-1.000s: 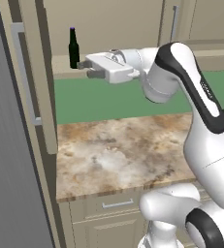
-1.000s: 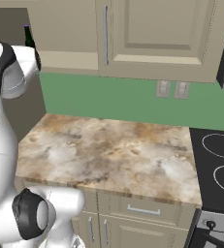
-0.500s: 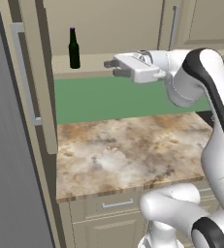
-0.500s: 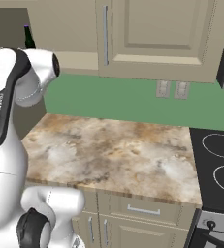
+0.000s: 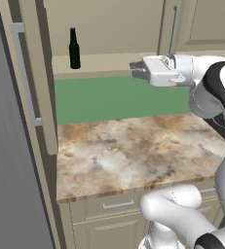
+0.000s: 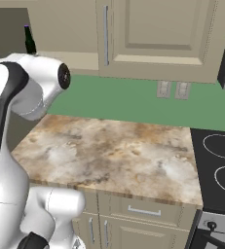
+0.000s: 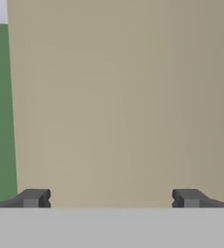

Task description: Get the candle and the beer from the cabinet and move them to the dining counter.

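The beer (image 5: 74, 48), a slim dark bottle with a purple cap, stands upright on the bottom shelf of the open cabinet (image 5: 115, 28). Its top also peeks out behind my arm (image 6: 28, 41). My gripper (image 5: 133, 70) hangs level with the shelf, well to the right of the bottle, pointing left toward it. It is open with nothing between the fingers. In the hand view the fingertips (image 7: 34, 197) stand wide apart before a plain beige panel (image 7: 123, 97). The candle and the dining counter are out of view.
The open cabinet door (image 5: 40, 82) juts out on the left beside a tall grey panel (image 5: 7, 155). A marbled stone worktop (image 5: 128, 151) lies below against the green wall (image 6: 128, 99). Closed cabinet doors (image 6: 153, 29) and a black stove (image 6: 220, 165) are to the right.
My gripper has drawn back to the right, from beside the beer to well clear of it, staying open and empty. The bottle has not moved.
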